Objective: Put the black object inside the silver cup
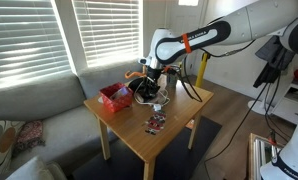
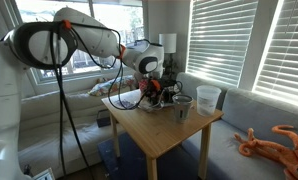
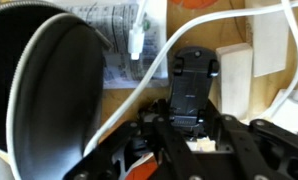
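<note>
My gripper is shut on the black object, a flat black piece that sticks out between the fingers. An open black case shows as a wide dark opening just to the left of the object in the wrist view. In both exterior views the gripper hangs low over the wooden table, right beside the grey cup. A white cable runs past the case's rim and the object.
A red basket sits at the table's corner behind the gripper. A larger white cup stands past the silver cup. A small packet lies on the table. A sofa surrounds the table; an orange toy lies on it.
</note>
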